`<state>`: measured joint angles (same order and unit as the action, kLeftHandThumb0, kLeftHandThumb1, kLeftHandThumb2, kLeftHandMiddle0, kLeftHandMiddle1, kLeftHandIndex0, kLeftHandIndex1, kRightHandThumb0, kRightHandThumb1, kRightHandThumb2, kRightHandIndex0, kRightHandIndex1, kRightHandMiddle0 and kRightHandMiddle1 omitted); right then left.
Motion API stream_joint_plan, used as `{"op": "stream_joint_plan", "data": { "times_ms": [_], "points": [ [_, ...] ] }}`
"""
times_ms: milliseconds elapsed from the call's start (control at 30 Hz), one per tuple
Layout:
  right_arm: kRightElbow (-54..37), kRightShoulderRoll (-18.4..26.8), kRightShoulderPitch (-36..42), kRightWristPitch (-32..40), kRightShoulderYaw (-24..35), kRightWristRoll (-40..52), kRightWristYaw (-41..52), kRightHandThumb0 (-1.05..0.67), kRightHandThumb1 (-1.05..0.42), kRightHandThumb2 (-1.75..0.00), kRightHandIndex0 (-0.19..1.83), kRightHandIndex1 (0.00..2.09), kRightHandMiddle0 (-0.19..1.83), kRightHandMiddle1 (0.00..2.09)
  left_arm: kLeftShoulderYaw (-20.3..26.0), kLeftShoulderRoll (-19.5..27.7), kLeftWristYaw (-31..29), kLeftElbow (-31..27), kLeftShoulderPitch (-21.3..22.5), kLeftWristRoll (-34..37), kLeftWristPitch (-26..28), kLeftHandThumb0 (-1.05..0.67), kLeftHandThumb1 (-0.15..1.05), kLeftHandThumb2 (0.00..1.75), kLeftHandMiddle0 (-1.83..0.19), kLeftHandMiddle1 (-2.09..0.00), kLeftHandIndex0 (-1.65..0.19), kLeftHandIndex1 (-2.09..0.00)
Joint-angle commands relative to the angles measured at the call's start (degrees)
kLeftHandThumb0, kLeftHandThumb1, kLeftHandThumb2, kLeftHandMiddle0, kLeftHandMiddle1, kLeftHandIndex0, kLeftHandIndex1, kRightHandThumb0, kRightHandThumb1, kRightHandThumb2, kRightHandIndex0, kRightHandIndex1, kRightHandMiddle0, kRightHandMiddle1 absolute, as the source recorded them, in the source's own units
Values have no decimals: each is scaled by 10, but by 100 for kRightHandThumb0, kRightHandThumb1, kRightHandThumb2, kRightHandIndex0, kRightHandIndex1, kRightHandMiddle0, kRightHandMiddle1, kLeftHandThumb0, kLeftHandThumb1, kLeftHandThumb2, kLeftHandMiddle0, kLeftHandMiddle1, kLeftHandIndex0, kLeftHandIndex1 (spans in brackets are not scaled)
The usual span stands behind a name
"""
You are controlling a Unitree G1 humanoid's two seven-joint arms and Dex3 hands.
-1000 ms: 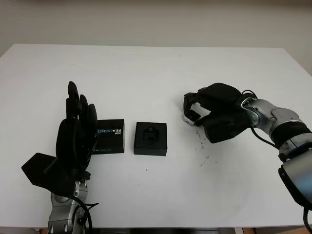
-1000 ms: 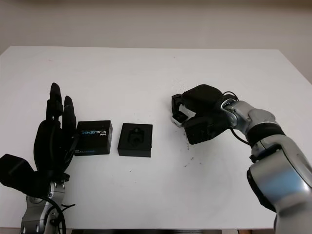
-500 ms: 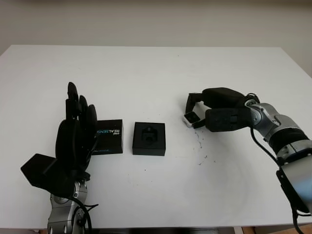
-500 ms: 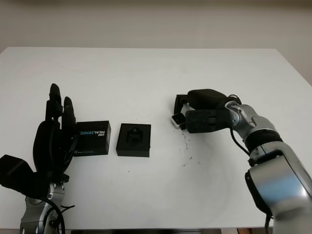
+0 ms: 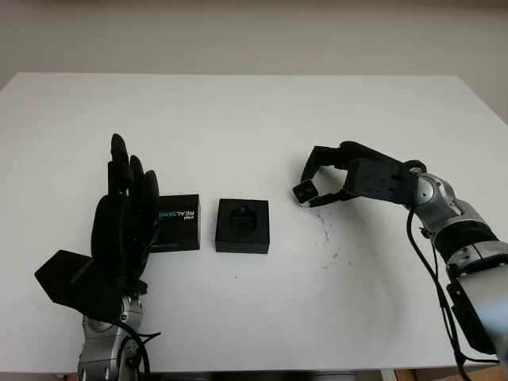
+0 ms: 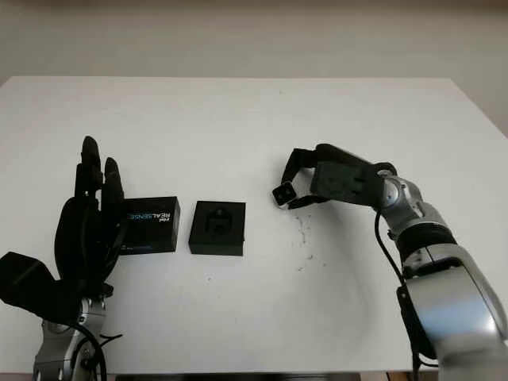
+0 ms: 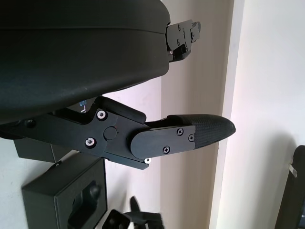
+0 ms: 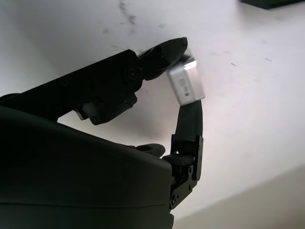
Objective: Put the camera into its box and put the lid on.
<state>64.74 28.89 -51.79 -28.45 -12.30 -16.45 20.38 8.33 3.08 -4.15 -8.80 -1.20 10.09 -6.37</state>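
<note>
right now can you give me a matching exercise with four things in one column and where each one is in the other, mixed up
Things:
1. camera
2. box
3. lid
4. left robot hand

Places or states:
A. open on the table, cavity empty
B. raised upright beside the lid, open
C. pinched in the right robot hand, off the table
D. flat on the table, REALSENSE print up

Pairs: 1-C, 2-A, 3-D, 4-B
</note>
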Motion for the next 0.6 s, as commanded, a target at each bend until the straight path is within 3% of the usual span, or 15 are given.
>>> {"op": "stream_joint_plan", "data": {
  "times_ms": [0, 567],
  "points": [
    [-29, -9, 11, 14, 24, 29, 15, -40, -93, -6, 30, 5, 33, 159, -1, 1, 0, -8, -1, -1, 2, -66, 105, 52, 19, 0, 19, 0],
    [-194, -79, 115, 110, 110, 162, 56, -36, -94, -6, 29, 5, 28, 173, 0, -1, -1, -8, -2, 6, 3, -66, 105, 51, 19, 0, 19, -1]
  ]
}}
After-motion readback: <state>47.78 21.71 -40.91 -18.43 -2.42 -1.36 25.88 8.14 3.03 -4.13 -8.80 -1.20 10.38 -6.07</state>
